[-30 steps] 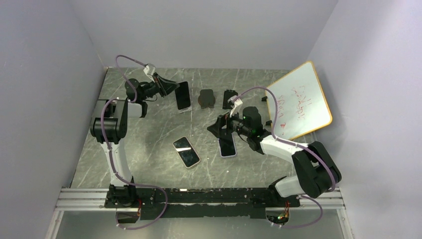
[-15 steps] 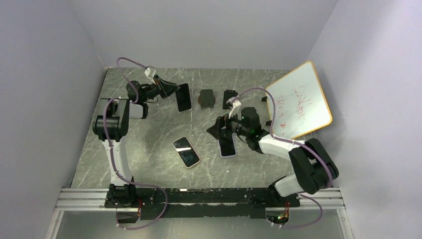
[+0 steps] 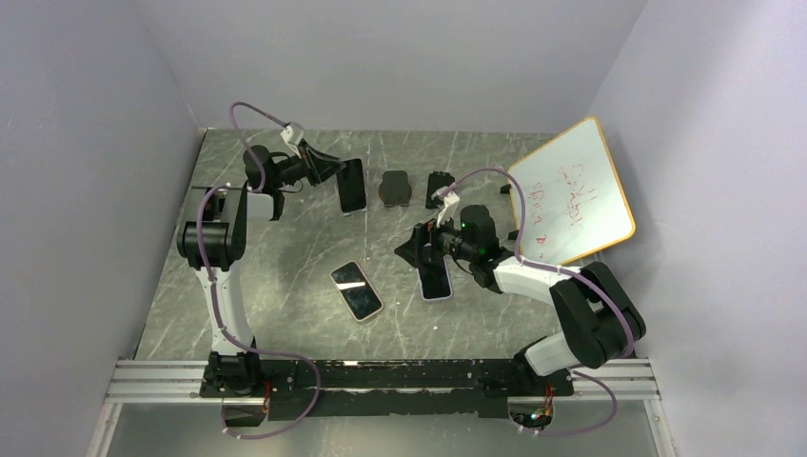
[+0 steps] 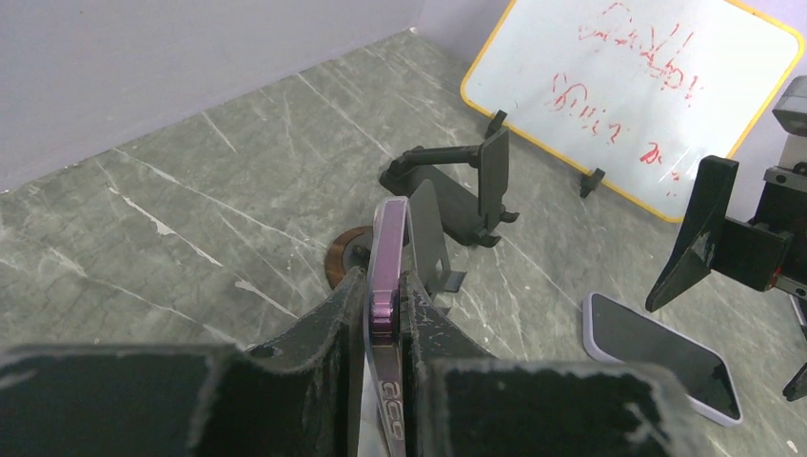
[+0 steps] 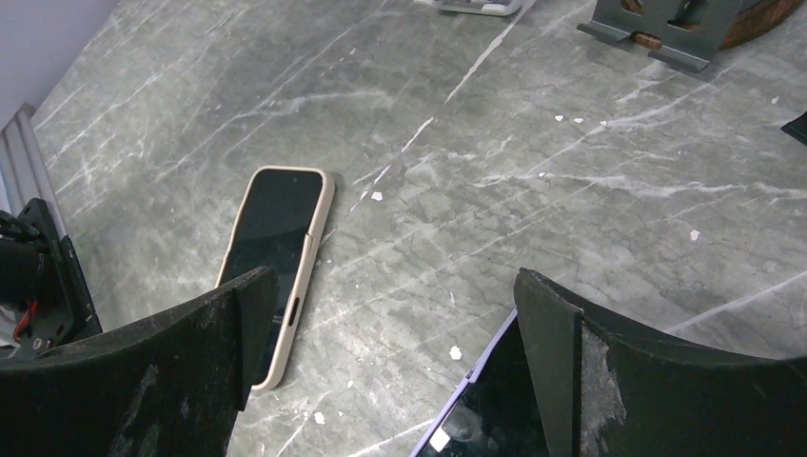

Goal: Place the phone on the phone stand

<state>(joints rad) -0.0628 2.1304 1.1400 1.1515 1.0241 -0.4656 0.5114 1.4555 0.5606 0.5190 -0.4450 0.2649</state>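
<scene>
Phones [image 3: 357,290] three, one phone [image 3: 351,185] between the left fingers [image 4: 328,324]; phone stands [image 3: 395,188] three.

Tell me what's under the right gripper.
A phone in a purple case lies screen-up on the table, below the open right gripper. From above, the gripper covers the phone's far end, so that part cannot be seen.

The table [image 5: 533,143] is seen as smooth, veined stone; the phone [image 4: 385,276] edge looks glossy, the stand [image 4: 428,243] matt metal.
</scene>
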